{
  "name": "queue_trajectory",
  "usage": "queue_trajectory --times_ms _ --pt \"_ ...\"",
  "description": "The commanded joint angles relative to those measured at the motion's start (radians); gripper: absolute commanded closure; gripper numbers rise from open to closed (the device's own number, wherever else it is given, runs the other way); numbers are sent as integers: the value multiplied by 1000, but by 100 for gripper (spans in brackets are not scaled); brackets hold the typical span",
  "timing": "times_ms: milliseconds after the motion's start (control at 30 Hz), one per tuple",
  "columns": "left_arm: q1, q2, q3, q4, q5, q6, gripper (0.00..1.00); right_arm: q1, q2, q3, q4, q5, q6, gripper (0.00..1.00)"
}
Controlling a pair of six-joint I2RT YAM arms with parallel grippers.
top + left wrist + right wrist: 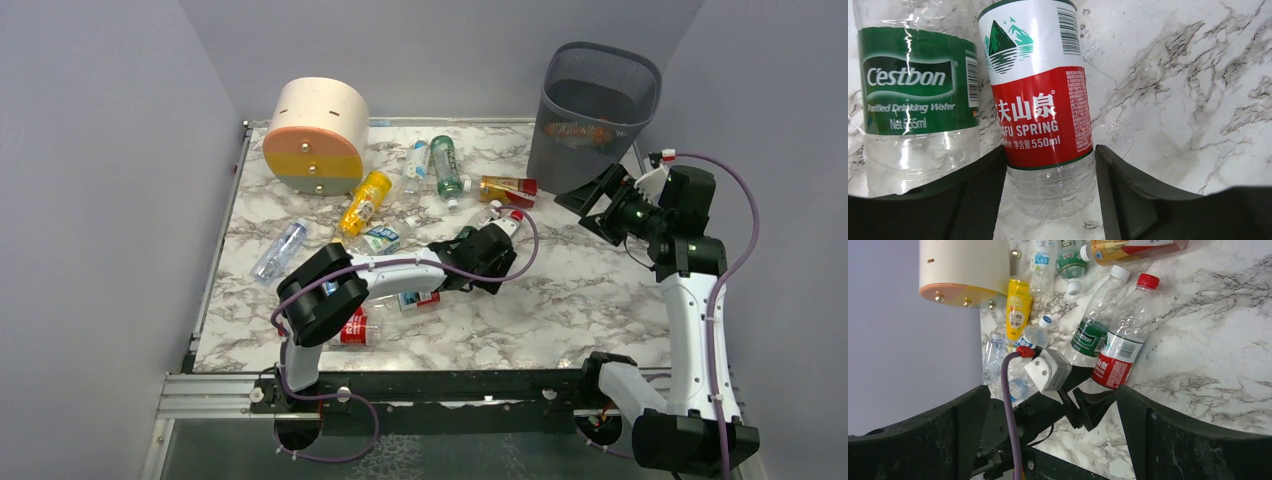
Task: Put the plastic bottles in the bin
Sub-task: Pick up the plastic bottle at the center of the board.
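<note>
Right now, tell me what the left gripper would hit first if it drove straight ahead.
The red-label bottle: it lies between the fingers of the left gripper. The green-label bottle sits beside it, outside that line.

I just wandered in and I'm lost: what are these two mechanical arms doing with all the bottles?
They are moving bottles into the bin. The left gripper has its open fingers on either side of the red-labelled bottle, which lies on the table beside a green-labelled bottle. The right gripper hangs open and empty near the bin. Several other bottles lie scattered.
</note>
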Motion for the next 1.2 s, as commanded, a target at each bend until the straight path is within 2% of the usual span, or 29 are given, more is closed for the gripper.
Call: queue_trajectory --times_ms 0,233,667,833,1167 --pt "1 -20 -16 19 30 0 39 -1 -10 -25 15 11 -18 0" --pt "-1 -101 -58 2 65 -26 43 -1 -15 -38 12 17 -20 0" --pt "-3 -489 -319 59 149 -179 44 -1 52 -142 63 -87 -5 0" --pt "-3 -568 -327 51 174 -179 44 -1 65 -191 137 -180 40 0" --pt "-4 -657 -320 36 199 -179 44 71 159 -163 187 -214 71 0"
